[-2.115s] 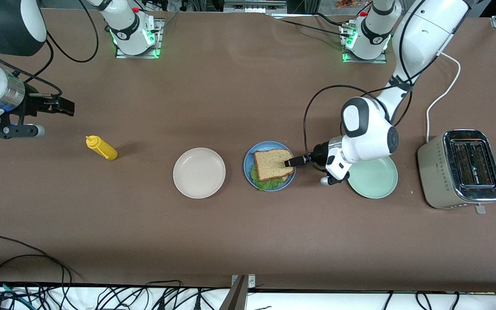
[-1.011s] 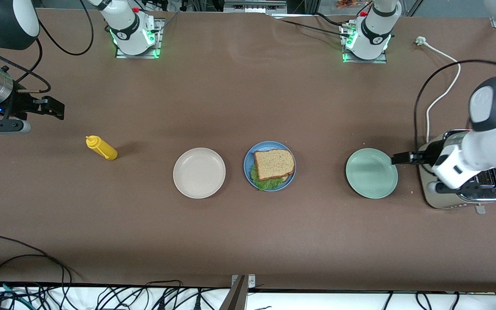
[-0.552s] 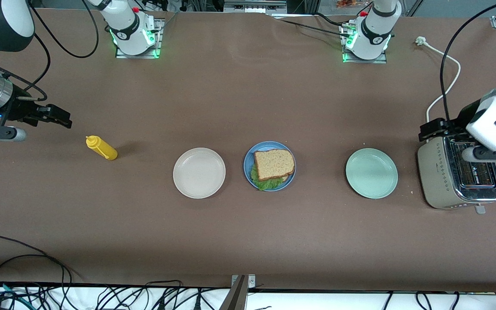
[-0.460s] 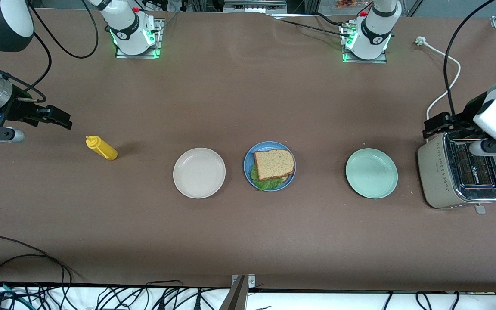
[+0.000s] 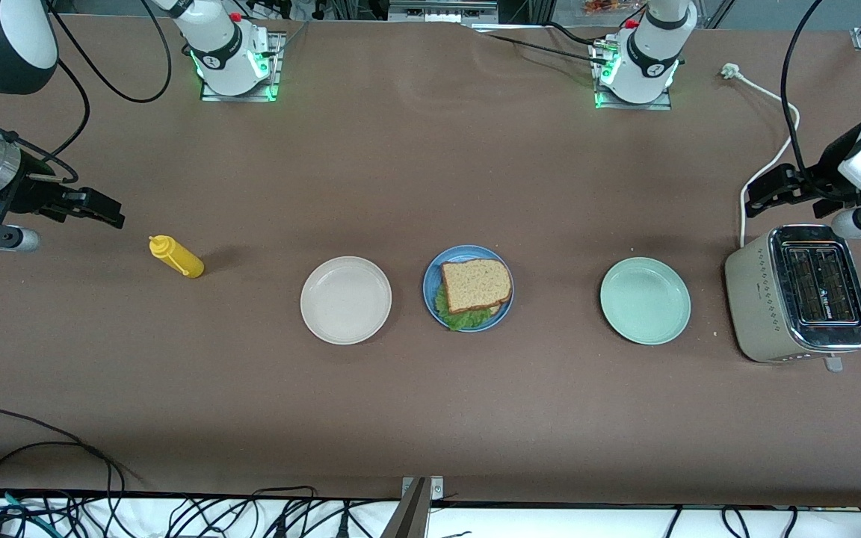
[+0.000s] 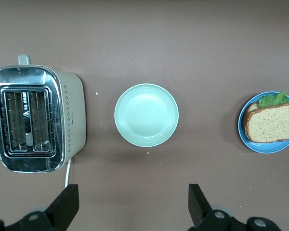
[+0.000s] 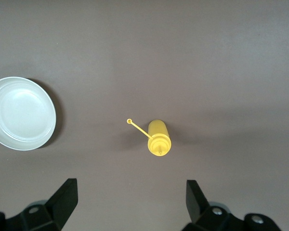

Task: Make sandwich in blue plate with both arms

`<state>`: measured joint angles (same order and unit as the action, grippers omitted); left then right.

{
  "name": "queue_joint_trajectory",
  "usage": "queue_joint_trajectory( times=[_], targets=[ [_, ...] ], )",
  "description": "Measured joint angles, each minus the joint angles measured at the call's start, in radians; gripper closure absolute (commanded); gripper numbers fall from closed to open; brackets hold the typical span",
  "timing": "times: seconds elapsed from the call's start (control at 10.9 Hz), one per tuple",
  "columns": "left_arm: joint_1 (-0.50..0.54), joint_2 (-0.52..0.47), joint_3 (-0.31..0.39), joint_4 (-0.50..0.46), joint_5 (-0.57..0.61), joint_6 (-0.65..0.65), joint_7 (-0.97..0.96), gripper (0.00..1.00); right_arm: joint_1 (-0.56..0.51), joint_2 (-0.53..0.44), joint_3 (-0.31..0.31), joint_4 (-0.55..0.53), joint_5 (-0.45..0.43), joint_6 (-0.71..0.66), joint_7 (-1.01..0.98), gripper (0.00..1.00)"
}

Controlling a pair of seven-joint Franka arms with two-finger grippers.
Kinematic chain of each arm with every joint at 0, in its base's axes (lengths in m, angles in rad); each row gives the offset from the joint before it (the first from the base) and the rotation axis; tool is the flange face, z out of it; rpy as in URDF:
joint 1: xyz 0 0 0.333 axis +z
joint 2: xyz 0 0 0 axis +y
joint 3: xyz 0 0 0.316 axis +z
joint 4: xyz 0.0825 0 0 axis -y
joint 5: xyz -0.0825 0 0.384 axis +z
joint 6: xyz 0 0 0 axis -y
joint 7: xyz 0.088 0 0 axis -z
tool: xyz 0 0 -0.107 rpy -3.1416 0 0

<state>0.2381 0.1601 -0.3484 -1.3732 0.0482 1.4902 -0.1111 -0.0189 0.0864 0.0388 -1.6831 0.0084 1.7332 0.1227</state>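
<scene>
Sandwich [image 5: 475, 288] assembly looks finished: a bread slice sits on top, lettuce [image 5: 460, 317] peeks out from under it on the side nearer the front camera, and the stack lies in the blue plate [image 5: 431, 278], between the cream plate [image 5: 346, 300] and the mint plate [image 5: 645, 300].

Going across the front view from its left edge, the right gripper [image 5: 94, 208] hangs with its fingers spread and empty at the right arm's end of the table. The yellow squeeze bottle [image 5: 176, 256] stands just below and ahead of it, and the cream plate lies farther off toward the middle. That arm has hardly shifted over the last two seconds; it waits.

The change is at the other end. Two seconds ago the left gripper [image 5: 767, 190] had its tips above the top slice. Since then it has swung away past the mint plate and across the toaster [image 5: 797, 293], and now hovers with fingers spread and empty over bare table beside the toaster's cord [image 5: 770, 161]. From that hand, the toaster and mint plate lie ahead, the sandwich well apart past them.

Nothing on the plate moved when the hand left, so the last slice is placed and released. With both hands empty and clear, I judge the task essentially done.
</scene>
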Motion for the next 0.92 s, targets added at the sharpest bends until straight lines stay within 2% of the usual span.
queue_joint_trajectory(
  times=[0.18,0.28,0.55,0.74,0.92],
  targets=[
    [-0.149,-0.028,0.158,-0.015,0.0,-0.01,0.002,0.0,-0.001,0.001,0.0,0.0,0.0,0.001,0.0,0.0],
    [-0.181,-0.044,0.196,-0.039,0.0,-0.012,0.002,0.0,-0.002,0.001,0.0,0.0,0.0,0.001,0.0,0.0],
    [-0.193,-0.113,0.23,-0.155,-0.01,0.055,0.017,0.0,-0.002,0.001,0.0,0.001,0.001,0.002,0.0,0.0],
    [-0.201,-0.142,0.272,-0.184,-0.073,0.066,0.025,0.0,-0.003,0.001,0.0,0.002,0.001,0.002,0.0,0.0],
    [-0.207,-0.155,0.295,-0.191,-0.081,0.068,0.033,0.0,-0.003,0.001,0.0,0.002,0.002,0.002,0.0,0.0]
  ],
)
